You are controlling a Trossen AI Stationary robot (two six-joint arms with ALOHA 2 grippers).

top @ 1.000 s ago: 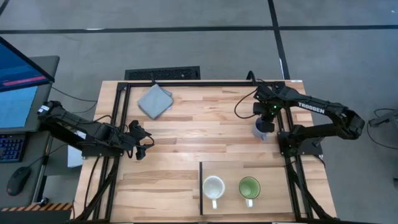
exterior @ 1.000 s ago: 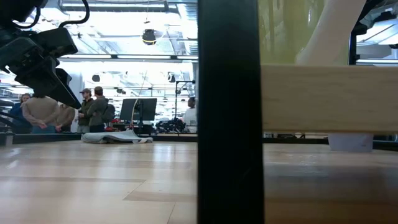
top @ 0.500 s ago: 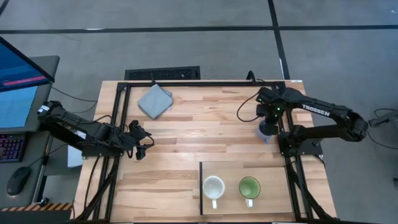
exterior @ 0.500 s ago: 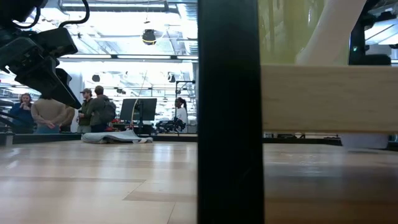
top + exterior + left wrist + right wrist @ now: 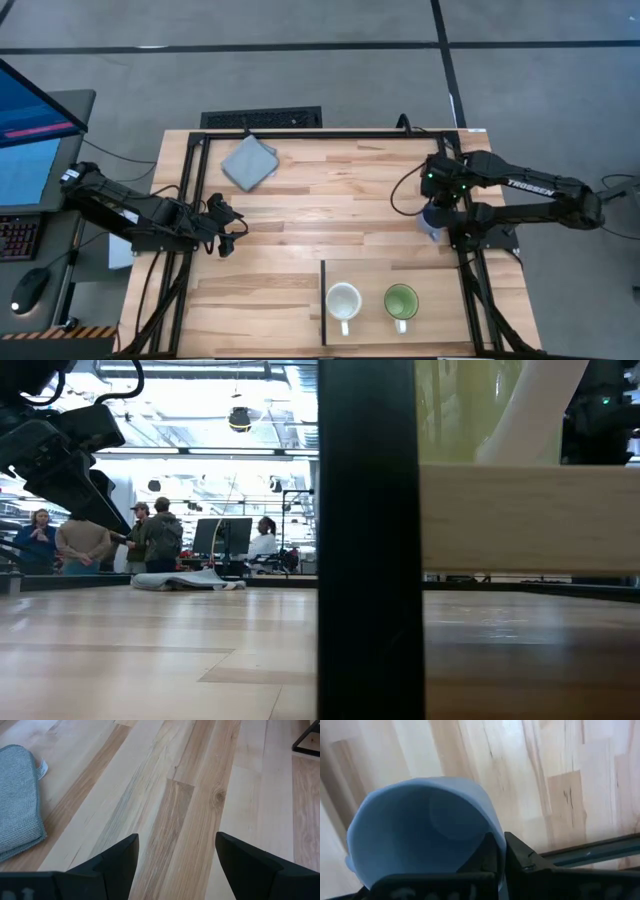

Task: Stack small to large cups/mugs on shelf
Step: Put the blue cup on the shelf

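Mug, blue-grey [image 5: 420, 835], sits pinched by its rim in the right claw [image 5: 500, 851], fingers clamped tight, over the table's right edge [image 5: 455, 215]. White mug [image 5: 343, 300] & green mug [image 5: 401, 301] stand side by side on the shelf [image 5: 440, 285]. Left claw [image 5: 175, 857] gapes wide w/ nothing in it, near the grey cloth [image 5: 17, 795].

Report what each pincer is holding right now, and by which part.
The right pincer is shut on the blue-grey mug, pinching its rim wall, one finger inside and one outside. The left pincer is open over bare tabletop, holding nothing.
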